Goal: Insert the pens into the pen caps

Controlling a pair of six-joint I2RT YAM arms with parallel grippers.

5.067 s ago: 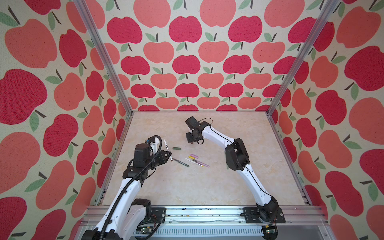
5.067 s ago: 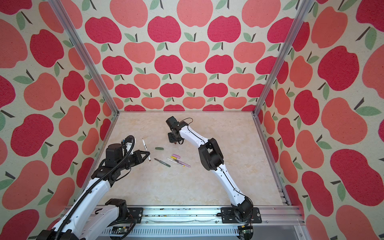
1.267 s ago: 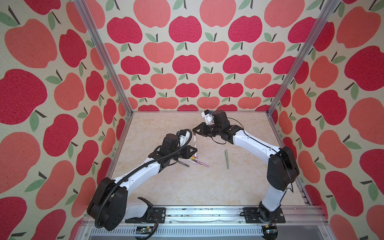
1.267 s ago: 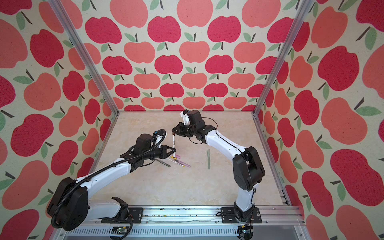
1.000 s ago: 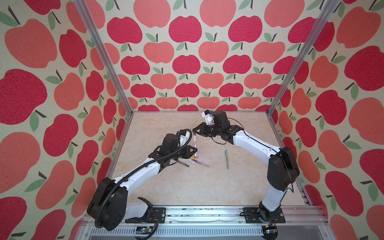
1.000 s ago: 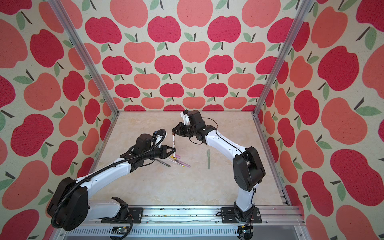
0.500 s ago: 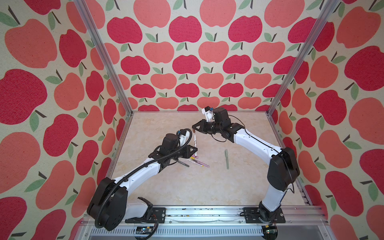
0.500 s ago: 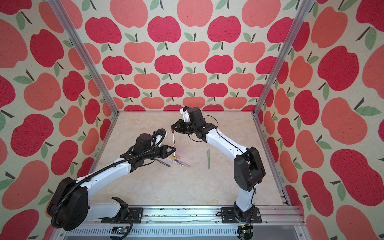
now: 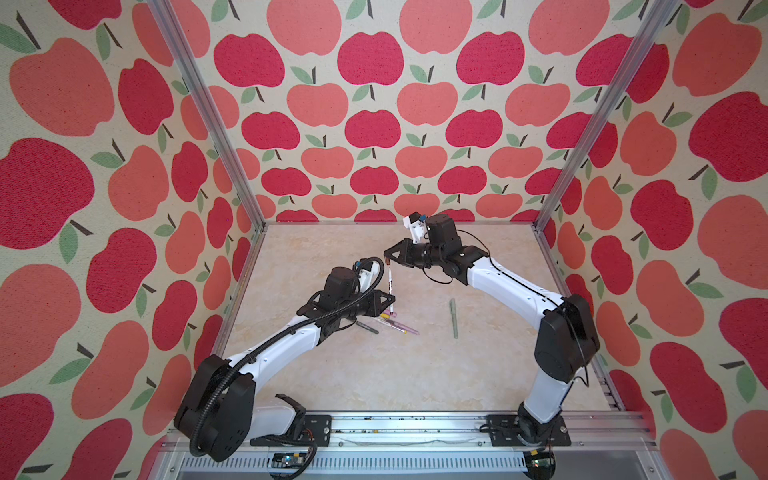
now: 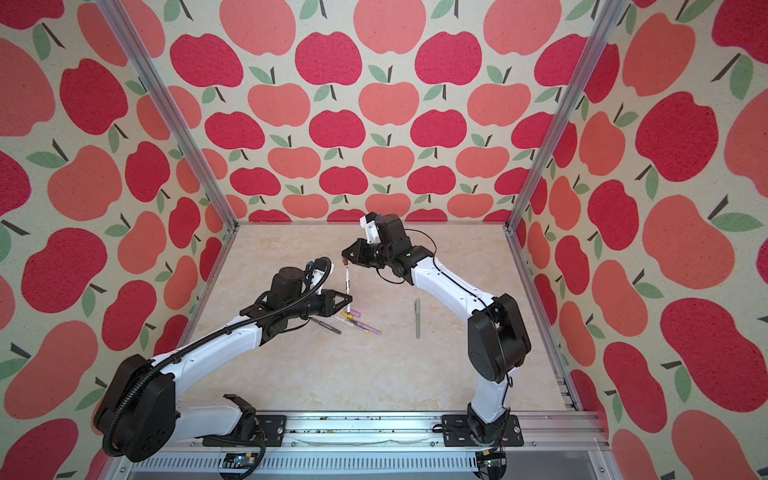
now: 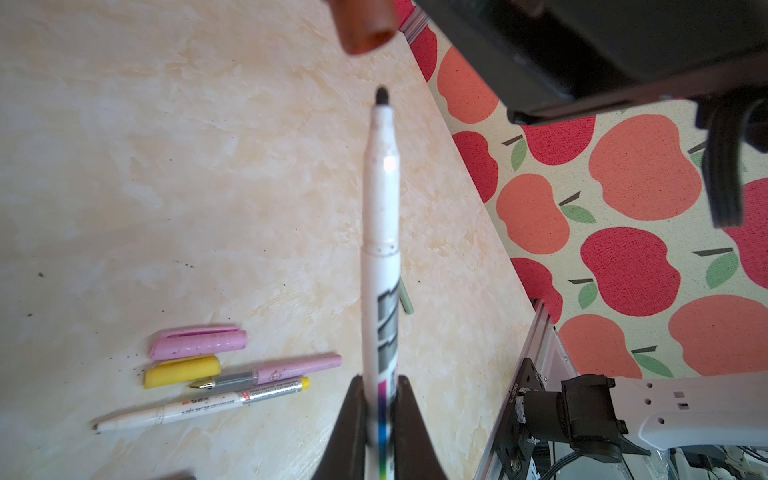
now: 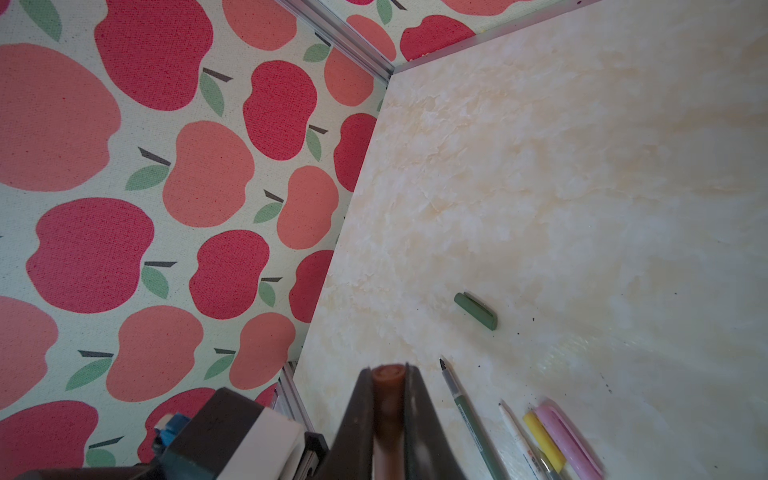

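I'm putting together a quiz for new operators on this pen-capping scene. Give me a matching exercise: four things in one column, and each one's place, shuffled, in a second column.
Things:
1. white pen
2. brown cap
3. sage green pen
4. pink cap

Places:
A. lying beside the yellow cap
B. clamped in the right gripper
C. lying alone on the table, apart from everything else
D. clamped in the left gripper

Pairs: 1-D, 2-B, 3-C, 4-A
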